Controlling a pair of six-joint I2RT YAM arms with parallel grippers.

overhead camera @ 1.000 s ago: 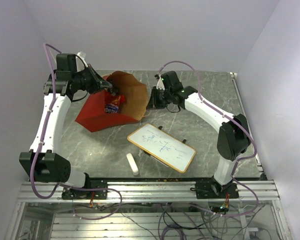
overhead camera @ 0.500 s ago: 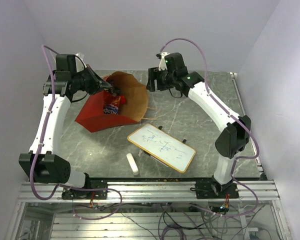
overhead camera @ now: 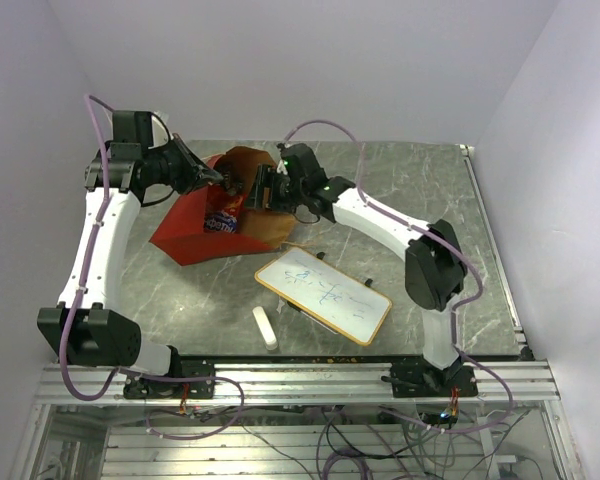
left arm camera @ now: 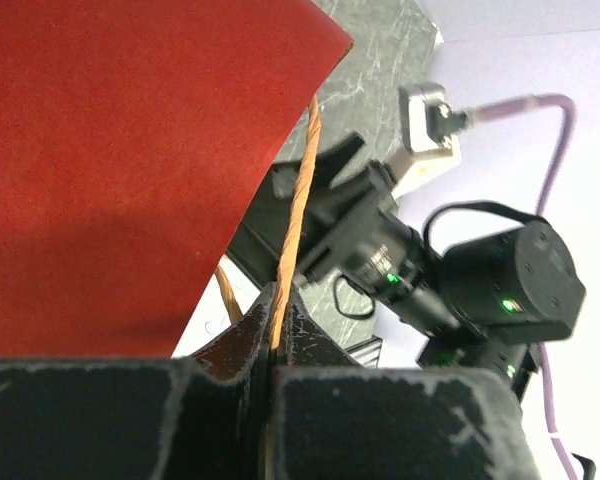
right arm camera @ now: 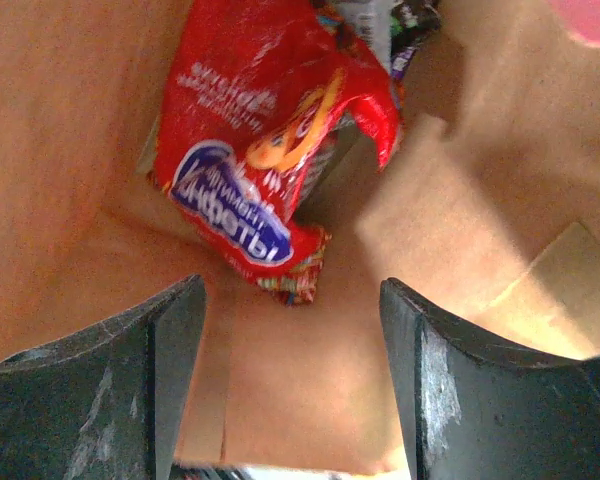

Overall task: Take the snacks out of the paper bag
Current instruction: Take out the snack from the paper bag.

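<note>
The red paper bag (overhead camera: 192,232), kraft-brown inside, lies tipped at the table's (overhead camera: 410,190) 10 o'clock. One whiteboard (overhead camera: 323,293) sits at its 5 o'clock and one eraser (overhead camera: 265,328) at 6. Inside lies one crinkly red-orange packet (right arm camera: 260,120) with white lettering on a blue label; the smaller packs (right arm camera: 400,25) behind it cannot be counted. The right gripper (right arm camera: 290,300), outside a second ago, now sits in the mouth, jaws spread. The left gripper (left arm camera: 275,330) pinches the twine handle (left arm camera: 298,190).
</note>
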